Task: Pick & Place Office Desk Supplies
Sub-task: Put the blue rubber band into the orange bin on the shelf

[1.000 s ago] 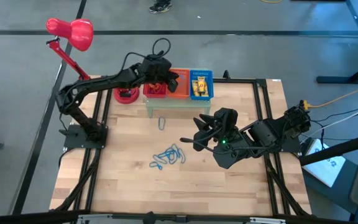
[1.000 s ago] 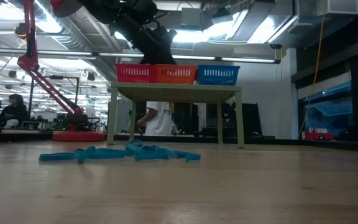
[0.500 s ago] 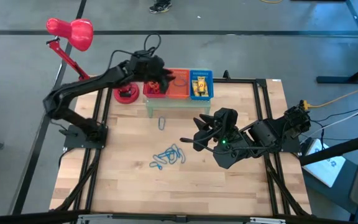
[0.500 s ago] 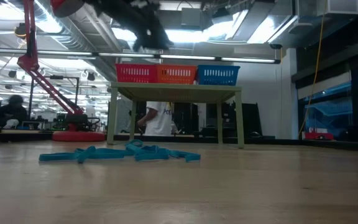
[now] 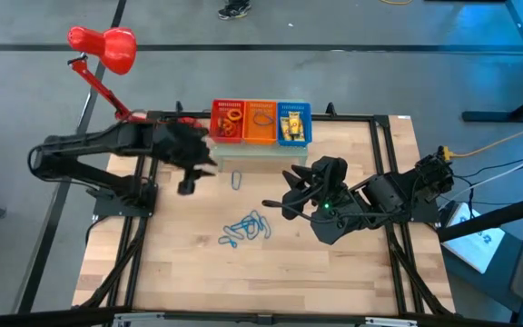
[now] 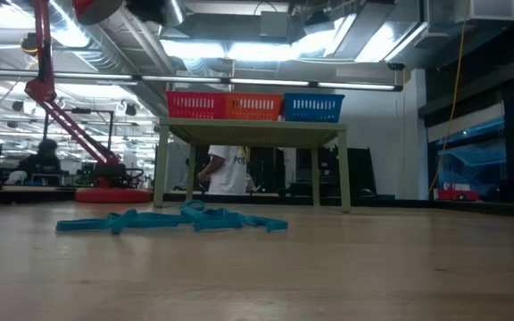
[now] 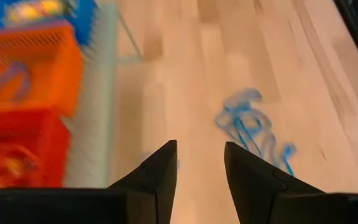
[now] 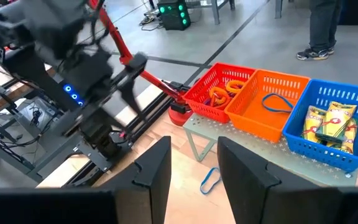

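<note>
Hovering empty with fingers apart, the left gripper (image 5: 187, 186) should move over and down to the single blue loop lying by the shelf, apart from the pile, pinching it.

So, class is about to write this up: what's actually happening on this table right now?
A two-armed robot is sorting desk supplies into three mesh baskets on a small shelf. The red basket holds band loops, the orange basket one loop, and the blue basket yellow packets. The left tool is open and empty, out over the table beside the shelf. A pile of blue wiry loops and one blue loop lie unsorted on the wood. The right tool waits open near the pile.
</note>
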